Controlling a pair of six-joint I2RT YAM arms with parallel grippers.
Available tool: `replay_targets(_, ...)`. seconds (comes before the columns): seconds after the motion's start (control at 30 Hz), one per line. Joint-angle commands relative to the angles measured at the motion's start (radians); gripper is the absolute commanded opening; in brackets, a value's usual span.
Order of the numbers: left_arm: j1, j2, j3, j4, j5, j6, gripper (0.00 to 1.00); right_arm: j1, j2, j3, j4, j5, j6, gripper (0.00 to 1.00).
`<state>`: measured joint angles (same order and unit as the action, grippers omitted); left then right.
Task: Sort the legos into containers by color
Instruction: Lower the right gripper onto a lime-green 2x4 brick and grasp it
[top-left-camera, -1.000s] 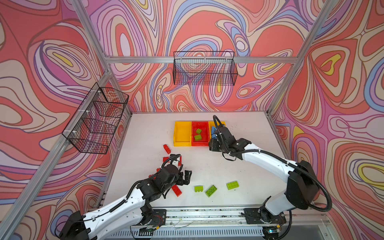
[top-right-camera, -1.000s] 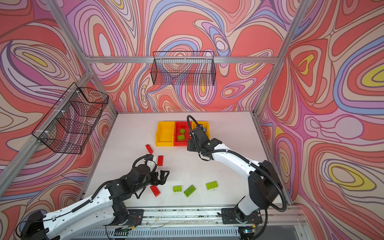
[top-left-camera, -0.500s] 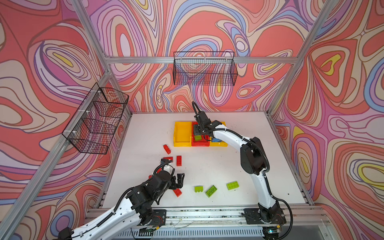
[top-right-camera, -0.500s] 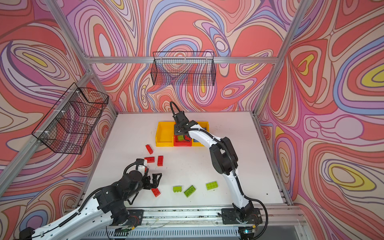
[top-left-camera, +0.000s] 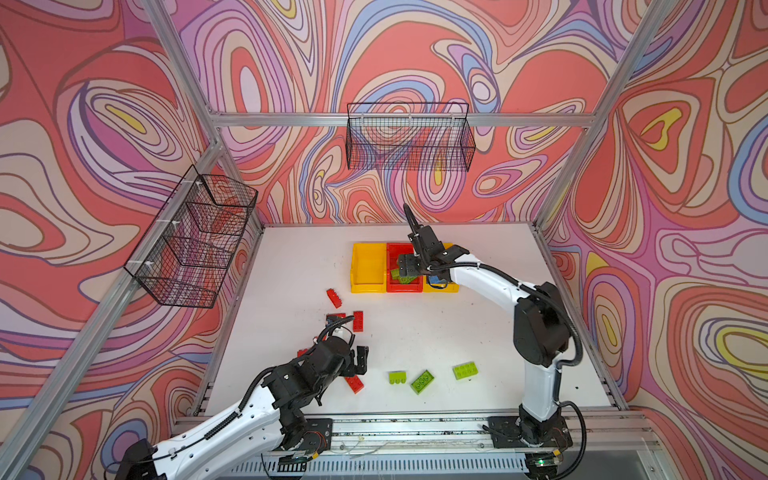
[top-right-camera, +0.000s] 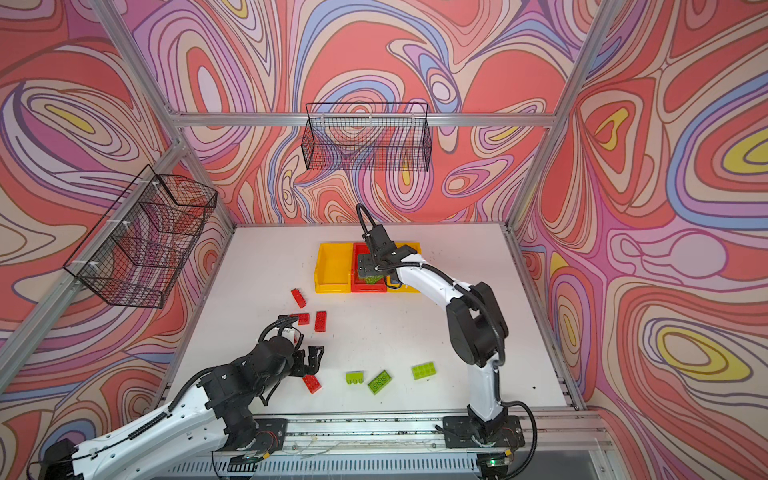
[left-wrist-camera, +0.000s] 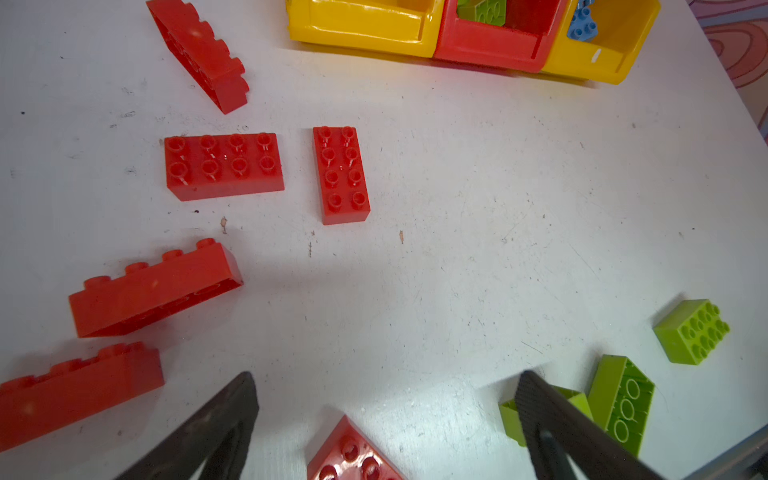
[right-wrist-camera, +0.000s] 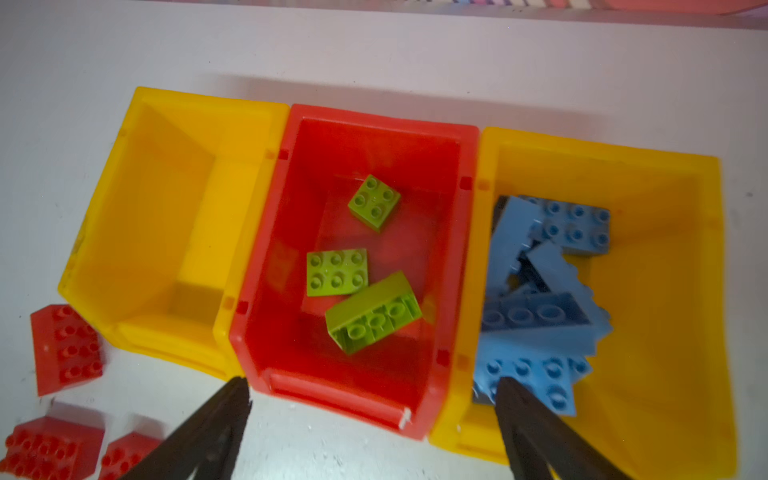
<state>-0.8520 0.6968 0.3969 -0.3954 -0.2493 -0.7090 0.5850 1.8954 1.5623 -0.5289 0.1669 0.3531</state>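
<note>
My right gripper (right-wrist-camera: 372, 382) hangs open over the front wall of the red container (right-wrist-camera: 332, 399), nothing between its fingers. Three lime green legos (right-wrist-camera: 374, 318) lie inside that bin. The yellow container (right-wrist-camera: 665, 291) beside it holds several blue legos (right-wrist-camera: 536, 320); the other yellow container (right-wrist-camera: 166, 208) is bare. My left gripper (left-wrist-camera: 386, 376) is open just above the table, with a red lego (left-wrist-camera: 353, 453) lying under it. In both top views that gripper (top-left-camera: 359, 361) sits at the front left and the right gripper (top-left-camera: 409, 270) over the bins.
Several red legos (left-wrist-camera: 224, 166) lie loose left of centre. Three green legos (top-left-camera: 422, 381) lie near the front edge, right of my left gripper. Two black wire baskets (top-left-camera: 409, 137) hang on the walls, above the table.
My right gripper swung from the right yellow bin to over the red bin and opened, leaving a green lego in it. The left gripper stayed open and shifted only slightly.
</note>
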Motion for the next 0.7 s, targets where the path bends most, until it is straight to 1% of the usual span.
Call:
replay_targets(0.0, -0.003, 0.047, 0.039, 0.064, 0.038, 0.003, 1.0, 0.009, -0.166, -0.172, 0.002, 0.037, 0.023, 0.97)
replay_targets(0.1, -0.003, 0.098, 0.042, 0.115, 0.061, 0.004, 1.0, 0.045, -0.321, -0.393, -0.033, 0.051, 0.093, 0.96)
replay_targets(0.2, -0.002, 0.157, 0.045, 0.173, 0.083, 0.011, 1.0, 0.133, -0.458, -0.568, -0.122, 0.116, 0.195, 0.96)
replay_targets(0.3, -0.003, 0.225, 0.051, 0.234, 0.113, 0.018, 1.0, 0.215, -0.555, -0.7, -0.197, 0.122, 0.302, 0.96)
replay_targets(0.37, -0.004, 0.267, 0.062, 0.274, 0.136, 0.02, 1.0, 0.258, -0.608, -0.772, -0.227, 0.124, 0.364, 0.96)
replay_targets(0.47, -0.002, 0.329, 0.089, 0.315, 0.175, 0.021, 1.0, 0.276, -0.678, -0.864, -0.25, 0.124, 0.429, 0.96)
replay_targets(0.57, -0.002, 0.364, 0.11, 0.326, 0.204, 0.021, 1.0, 0.277, -0.734, -0.937, -0.221, 0.086, 0.454, 0.96)
replay_targets(0.67, -0.003, 0.357, 0.106, 0.328, 0.207, 0.014, 1.0, 0.276, -0.751, -0.969, -0.2, 0.07, 0.46, 0.96)
